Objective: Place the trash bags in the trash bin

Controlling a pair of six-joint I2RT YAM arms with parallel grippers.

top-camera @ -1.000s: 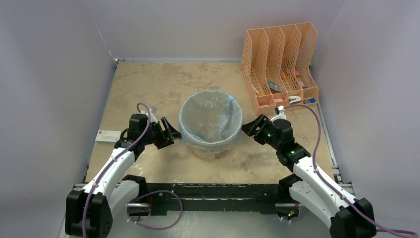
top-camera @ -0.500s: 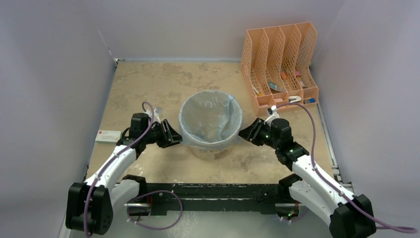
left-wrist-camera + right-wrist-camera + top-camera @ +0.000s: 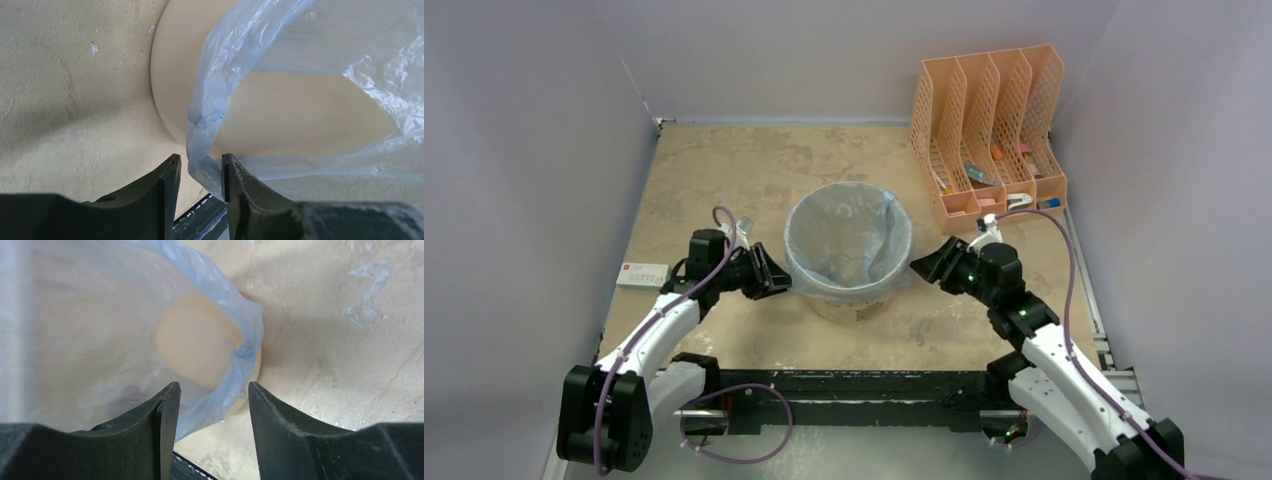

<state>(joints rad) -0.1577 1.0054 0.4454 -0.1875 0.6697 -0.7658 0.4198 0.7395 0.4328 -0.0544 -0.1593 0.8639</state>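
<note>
Bin and bag, mid-bench. The trash bin (image 3: 856, 306) stands upright near the middle of the bench (image 3: 724, 170), about level with both my wrists. The trash bag (image 3: 864, 215) sits inside it as a liner, pale blue and crinkled, its mouth open and its top edge folded out over the rolled rim all the way round. My left pincer (image 3: 200, 161) is at the bin's left side, low against the wall. Its jaws stand a narrow gap apart with the bag's overhanging hem hanging between them, brushing the inner face of one finger (image 3: 231, 175). Bench surface shows through the gap, so it is not clamped. My right pincer (image 3: 212, 387) is at the bin's right side with its jaws clearly wider apart. The bag's bunched edge lies in the gap, and I cannot tell whether it touches either finger. An orange mesh file organizer (image 3: 989, 130) stands at the far right corner, well apart from the bin. A small white card with a red mark (image 3: 642, 273) lies at the left edge, near my left arm.
</note>
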